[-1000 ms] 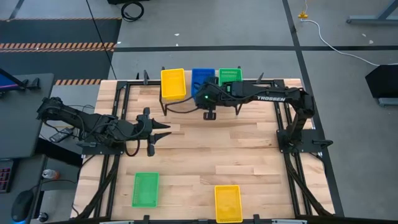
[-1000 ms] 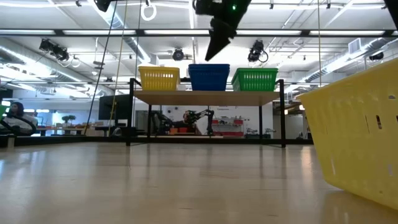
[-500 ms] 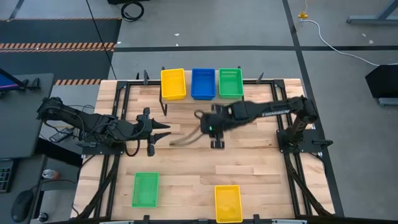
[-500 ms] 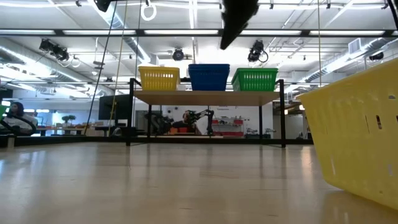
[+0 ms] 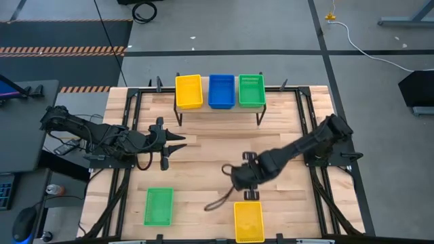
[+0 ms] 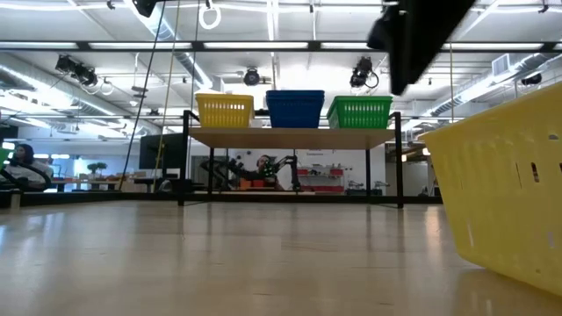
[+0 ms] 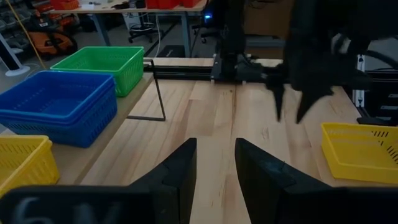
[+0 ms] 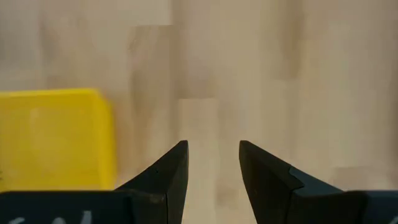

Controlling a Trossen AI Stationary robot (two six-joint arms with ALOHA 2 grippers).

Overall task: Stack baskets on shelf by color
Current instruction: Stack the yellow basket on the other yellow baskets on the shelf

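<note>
Dark fingers of the right gripper stand apart with nothing between them, hanging over bare wood just beside the loose yellow basket at the near edge of the tabletop; the right wrist view shows that basket's corner off to one side of the gap. The left gripper waits over the left half of the tabletop, its fingers also parted and empty, pointing toward the middle. A loose green basket lies near the front left, well apart from the yellow one. On the shelf at the far edge, yellow, blue and green baskets sit side by side; the left wrist view shows the blue one as a nested stack. These baskets look like thin perforated plastic, so probably light, a little springy and easy to slide or tip. A pinch over one side wall at the rim, near the middle of a side, seems the safest hold; a grip at a corner may let the basket swing. Pale wooden slats make a flat, smooth surface inside a black frame. Beyond lies an open workshop with grey floor, benches, ceiling lights, and a person seated far off at one side.
</note>
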